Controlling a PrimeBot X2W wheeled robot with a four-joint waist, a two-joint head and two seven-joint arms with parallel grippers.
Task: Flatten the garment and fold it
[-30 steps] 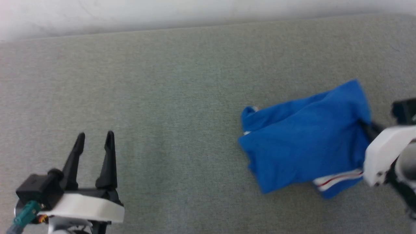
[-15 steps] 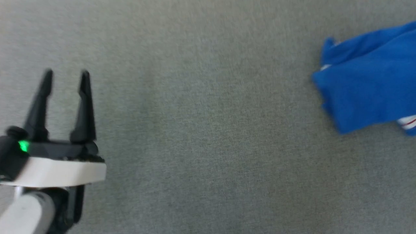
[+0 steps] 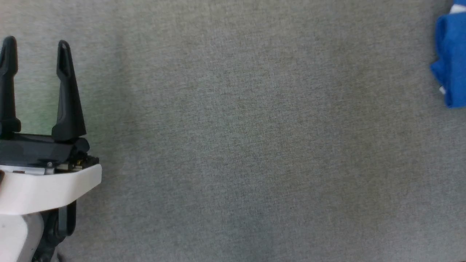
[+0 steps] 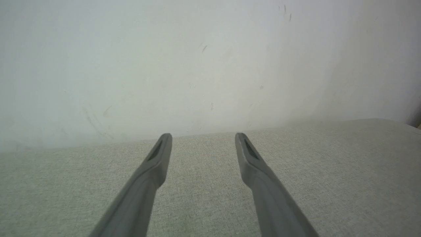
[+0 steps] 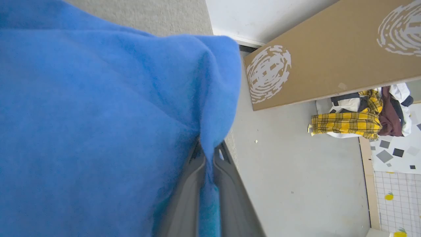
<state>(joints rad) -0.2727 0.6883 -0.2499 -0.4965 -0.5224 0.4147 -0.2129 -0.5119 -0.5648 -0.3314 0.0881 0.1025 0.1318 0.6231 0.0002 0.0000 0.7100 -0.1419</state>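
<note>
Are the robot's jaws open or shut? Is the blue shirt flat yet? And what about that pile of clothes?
left gripper: jaws open, holding nothing.
right gripper: jaws shut on a fold of the blue T-shirt.
blue T-shirt: bunched up, not flat, not folded.
pile of clothes: heaped loosely on the floor, yellow plaid on top.

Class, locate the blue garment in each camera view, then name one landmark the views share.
Head view: garment at the upper right edge, cut off.
Left wrist view: left gripper open over the grey woven surface, white wall behind.
Right wrist view: garment across left and centre, a fold pinched in the right gripper.
Shared landmark: the grey woven surface.
</note>
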